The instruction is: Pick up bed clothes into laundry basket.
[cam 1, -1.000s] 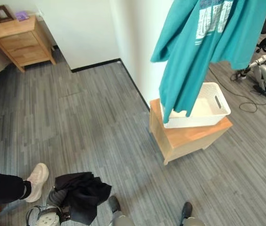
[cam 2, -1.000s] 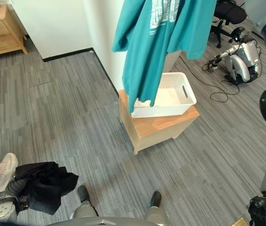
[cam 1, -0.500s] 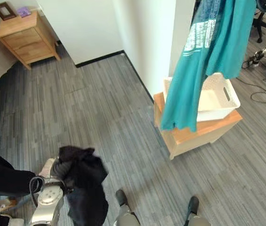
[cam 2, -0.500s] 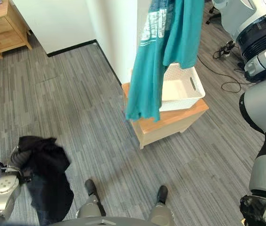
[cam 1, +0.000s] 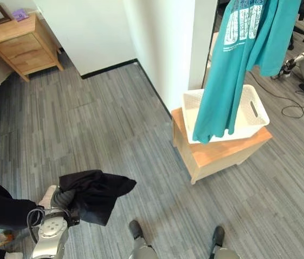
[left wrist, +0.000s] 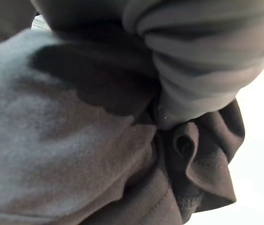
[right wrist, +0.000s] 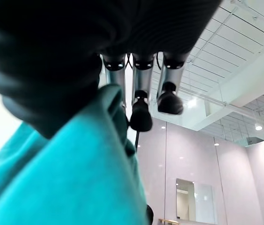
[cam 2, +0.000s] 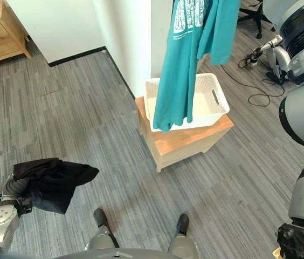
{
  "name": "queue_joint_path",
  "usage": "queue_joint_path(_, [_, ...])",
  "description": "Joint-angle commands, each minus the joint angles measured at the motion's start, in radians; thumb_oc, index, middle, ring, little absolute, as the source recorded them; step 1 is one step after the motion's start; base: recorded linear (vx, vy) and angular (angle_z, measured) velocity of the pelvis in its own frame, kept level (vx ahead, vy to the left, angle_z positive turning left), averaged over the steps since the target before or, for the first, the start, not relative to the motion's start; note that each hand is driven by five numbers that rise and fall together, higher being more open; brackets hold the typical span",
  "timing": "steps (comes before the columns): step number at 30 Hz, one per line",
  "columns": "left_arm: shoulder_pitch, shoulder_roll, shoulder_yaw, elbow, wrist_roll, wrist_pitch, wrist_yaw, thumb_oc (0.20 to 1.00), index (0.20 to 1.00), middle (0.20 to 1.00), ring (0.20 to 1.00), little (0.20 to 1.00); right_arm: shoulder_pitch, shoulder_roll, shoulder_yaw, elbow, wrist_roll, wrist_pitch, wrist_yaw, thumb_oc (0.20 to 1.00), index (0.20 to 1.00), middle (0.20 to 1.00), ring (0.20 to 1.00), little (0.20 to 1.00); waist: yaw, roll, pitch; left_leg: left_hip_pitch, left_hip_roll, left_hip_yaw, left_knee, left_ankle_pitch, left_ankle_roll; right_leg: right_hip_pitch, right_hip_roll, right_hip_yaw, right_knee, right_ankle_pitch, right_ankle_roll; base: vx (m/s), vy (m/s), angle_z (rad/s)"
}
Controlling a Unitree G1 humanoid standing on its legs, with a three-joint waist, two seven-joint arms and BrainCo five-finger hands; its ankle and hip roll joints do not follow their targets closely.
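Held high in the right hand [right wrist: 141,101], fingers curled onto the cloth: a teal printed T-shirt [cam 1: 233,70], its hem dangling over the white slotted plastic laundry basket [cam 1: 251,110] on a low wooden stand [cam 1: 222,154]. Bunched in the left hand [cam 1: 60,197], low over the grey striped floor [cam 1: 114,124]: a black garment [cam 1: 95,194].

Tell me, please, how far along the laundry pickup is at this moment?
Nothing lies in the white plastic laundry basket on the wooden stand yet. The right hand holds the teal printed T-shirt, hanging over the basket; the left hand grips the black garment. Both remain to drop in.
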Motion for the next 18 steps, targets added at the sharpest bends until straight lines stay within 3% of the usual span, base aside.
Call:
queue_joint_path(1, [-0.096, 0.116, 0.021, -0.005, -0.006, -0.037, 0.016, 0.200, 0.200, 0.200, 0.200, 0.200, -0.231, -0.015, 0.024, 0.070, 0.021, 0.019, -0.055, 0.200, 0.200, 0.200, 0.200, 0.200, 0.027, -0.091, 0.020, 0.181, 0.121, -0.002, 0.034, 0.236, -0.108, -0.049, -0.016, 0.013, 0.021, -0.102, -0.002, 0.00, 0.000, 0.00])
queue_joint_path(2, [-0.097, 0.118, 0.018, 0.002, 0.001, -0.037, 0.019, 0.200, 0.200, 0.200, 0.200, 0.200, -0.235, -0.008, 0.025, 0.073, 0.016, 0.022, -0.063, 0.200, 0.200, 0.200, 0.200, 0.200, 0.035, -0.090, 0.032, 0.161, 0.123, 0.007, 0.056, 0.236, -0.108, -0.062, -0.018, 0.000, 0.020, -0.072, -0.004, -0.06, -0.025, 0.00])
queue_joint_path(5, [-0.110, 0.121, 0.008, 0.010, 0.002, -0.038, 0.024, 0.200, 0.200, 0.200, 0.200, 0.200, -0.225, -0.001, 0.007, 0.068, 0.021, 0.022, -0.080, 0.200, 0.200, 0.200, 0.200, 0.200, 0.048, -0.095, 0.037, 0.148, 0.114, -0.014, 0.061, 0.236, -0.108, -0.080, -0.018, 0.001, 0.023, -0.070, -0.006, -0.02, -0.048, -0.05])
queue_joint_path(7, [-0.116, 0.115, -0.002, 0.006, 0.003, -0.038, 0.029, 0.200, 0.200, 0.200, 0.200, 0.200, -0.184, 0.002, -0.010, 0.059, 0.017, 0.020, -0.079, 0.200, 0.200, 0.200, 0.200, 0.200, 0.053, -0.096, 0.037, 0.147, 0.096, -0.061, 0.051, 0.236, -0.108, -0.094, 0.000, 0.005, 0.025, -0.082, -0.020, -0.06, -0.095, -0.07])
queue_joint_path(8, [-0.136, 0.120, -0.005, 0.008, 0.006, -0.037, 0.048, 0.200, 0.200, 0.200, 0.200, 0.200, -0.137, 0.045, -0.035, 0.049, 0.007, 0.024, -0.083, 0.200, 0.200, 0.200, 0.200, 0.200, 0.067, -0.098, 0.044, 0.173, 0.061, -0.143, 0.050, 0.236, -0.108, -0.108, 0.039, 0.023, 0.029, -0.101, -0.051, -0.09, -0.111, -0.02])
queue_joint_path(9, [-0.135, 0.121, -0.005, 0.009, 0.006, -0.037, 0.048, 0.200, 0.200, 0.200, 0.200, 0.200, -0.135, 0.045, -0.037, 0.048, 0.006, 0.024, -0.084, 0.200, 0.200, 0.200, 0.200, 0.200, 0.067, -0.099, 0.044, 0.174, 0.062, -0.143, 0.049, 0.236, -0.108, -0.108, 0.039, 0.023, 0.030, -0.102, -0.051, -0.19, -0.188, -0.05])
queue_joint_path(10, [-0.149, 0.129, -0.008, 0.011, 0.005, -0.034, 0.058, 0.200, 0.200, 0.200, 0.200, 0.200, -0.104, 0.086, -0.057, 0.035, 0.002, 0.026, -0.089, 0.200, 0.200, 0.200, 0.200, 0.200, 0.071, -0.108, 0.051, 0.180, 0.035, -0.213, 0.109, 0.209, -0.108, -0.125, 0.066, 0.038, 0.033, -0.098, -0.080, -0.14, -0.263, -0.23])
queue_joint_path(11, [-0.157, 0.136, -0.008, 0.018, 0.009, -0.031, 0.068, 0.200, 0.200, 0.200, 0.200, 0.200, -0.058, 0.146, -0.091, 0.029, 0.000, 0.024, -0.095, 0.200, 0.200, 0.200, 0.200, 0.200, 0.096, -0.120, 0.057, 0.206, -0.024, -0.328, 0.195, 0.074, -0.108, -0.140, 0.118, 0.075, 0.034, -0.118, -0.113, -0.11, -0.334, -0.38])
queue_joint_path(13, [-0.156, 0.137, -0.010, 0.025, 0.016, -0.030, 0.077, 0.200, 0.200, 0.200, 0.200, 0.200, -0.023, 0.191, -0.107, 0.022, -0.002, 0.021, -0.092, 0.200, 0.200, 0.200, 0.200, 0.200, 0.112, -0.133, 0.052, 0.225, -0.123, -0.421, 0.284, -0.036, -0.064, -0.155, 0.167, 0.111, 0.036, -0.122, -0.134, 0.04, -0.213, -0.65])
queue_joint_path(15, [-0.162, 0.136, -0.014, 0.035, 0.016, -0.029, 0.081, 0.200, 0.200, 0.200, 0.200, 0.200, -0.003, 0.222, -0.130, 0.028, 0.011, 0.017, -0.085, 0.200, 0.200, 0.200, 0.200, 0.200, 0.118, -0.143, 0.054, 0.231, -0.196, -0.478, 0.357, -0.068, -0.036, -0.155, 0.194, 0.134, 0.042, -0.124, -0.144, 0.06, -0.076, -0.68])
queue_joint_path(18, [-0.165, 0.140, -0.019, 0.041, 0.020, -0.029, 0.084, 0.200, 0.200, 0.200, 0.200, 0.200, 0.014, 0.233, -0.148, 0.035, 0.025, 0.013, -0.077, 0.200, 0.200, 0.200, 0.200, 0.200, 0.124, -0.148, 0.055, 0.247, -0.226, -0.512, 0.371, -0.107, -0.016, -0.151, 0.209, 0.153, 0.061, -0.129, -0.142, 0.08, -0.021, -0.56])
